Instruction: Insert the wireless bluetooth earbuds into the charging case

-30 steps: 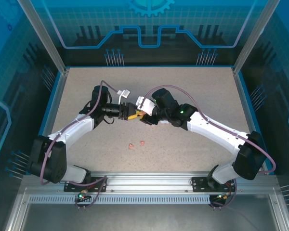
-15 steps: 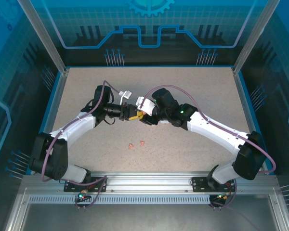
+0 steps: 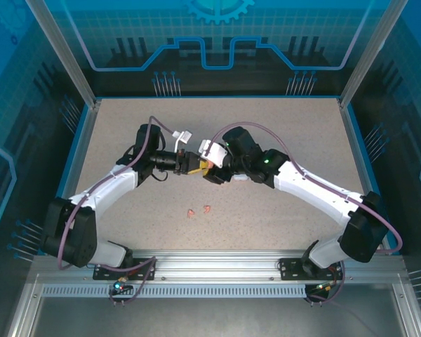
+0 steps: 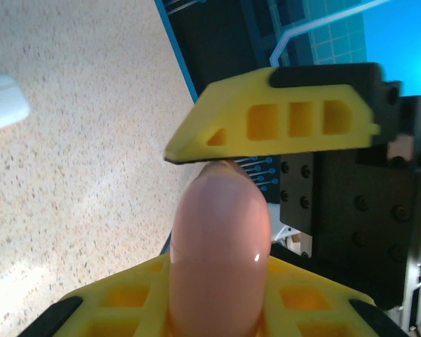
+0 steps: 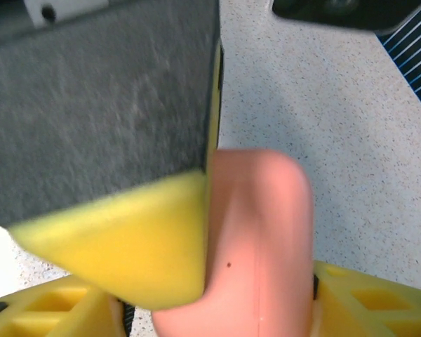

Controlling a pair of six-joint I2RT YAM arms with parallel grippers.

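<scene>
A salmon-pink charging case (image 4: 219,239) is held in the air at mid-table, where the two arms meet. My left gripper (image 3: 196,167) is shut on it, its yellow fingers (image 4: 119,305) pressed to both sides. My right gripper (image 3: 210,168) stands open around the same case (image 5: 266,239). A small gap shows beside its left finger (image 5: 52,309), and its other finger's tip (image 4: 189,147) sits just over the case top. Two salmon-red earbuds (image 3: 190,211) (image 3: 207,208) lie on the table nearer the arm bases. The inside of the case is hidden.
The speckled table (image 3: 288,133) is ringed by a blue rim and aluminium posts. A blurred white object (image 4: 1,102) lies on the table at the left edge of the left wrist view.
The left gripper has closed onto the pink case. The right gripper's jaws have widened around it. Both arms have stayed almost in place.
</scene>
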